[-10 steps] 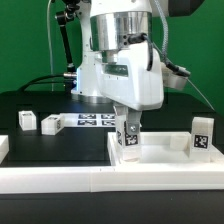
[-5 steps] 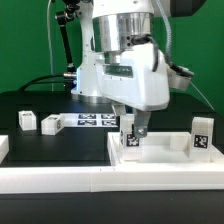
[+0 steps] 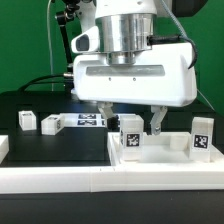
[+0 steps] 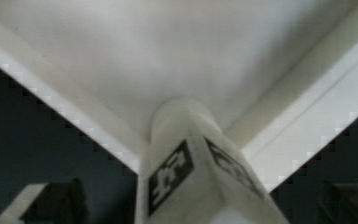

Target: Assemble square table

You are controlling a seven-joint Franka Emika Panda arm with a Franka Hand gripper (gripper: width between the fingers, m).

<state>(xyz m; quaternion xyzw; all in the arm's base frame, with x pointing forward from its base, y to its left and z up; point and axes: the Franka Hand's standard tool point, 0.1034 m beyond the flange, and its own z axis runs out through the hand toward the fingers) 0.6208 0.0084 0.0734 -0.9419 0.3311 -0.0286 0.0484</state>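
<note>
Arm: we see the white Panda arm filling the upper part of the exterior view, its broad wrist housing hanging over the work area.
Tabletop: the black tabletop carries every part; in the wrist view it shows as dark areas on both sides of the white slab.
Border rail: a long white border rail runs across the front of the exterior view, nearest the camera.
Square table slab: the square table slab lies flat on the tabletop just behind the rail, toward the exterior view's right; in the wrist view its corner comes to a point around a leg.
Marker board: the marker board lies flat behind the slab, near the arm's base.
Pincer: the pincer hangs over the slab with its jaws spread wide, one finger on each side of a leg, and we see neither finger touching it.
Middle leg: the middle leg stands upright at the slab's corner on the exterior view's left, tags outward, also seen close up.
Corner leg: the corner leg stands upright at the slab's edge on the exterior view's right.
Loose legs: the first loose leg and the second loose leg sit on the tabletop at the exterior view's left, near each other and well apart from the slab.
</note>
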